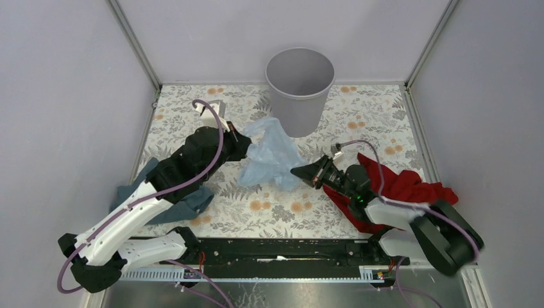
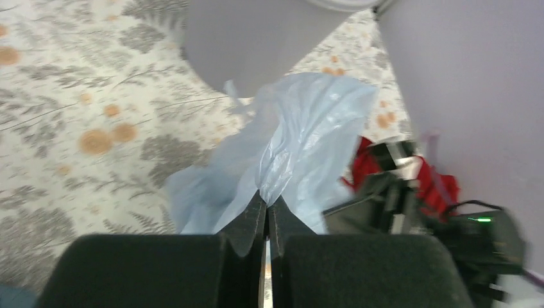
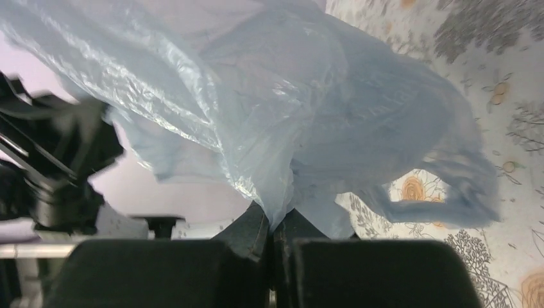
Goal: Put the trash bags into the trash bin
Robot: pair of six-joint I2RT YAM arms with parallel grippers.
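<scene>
We have both claws pinched shut on the trash bag (image 1: 272, 157): the left claw (image 2: 266, 206) on a pleat at one side, the right claw (image 3: 274, 218) on a fold at the other. The bag sags between them at mid-tabletop, just on the near side of the trash bin (image 1: 299, 83), which stands at the far edge. Each bite looks thin and the film glossy, so pulling apart could slip or tear it. A low carry could knock the bin, and loose folds may drape outside its rim.
</scene>
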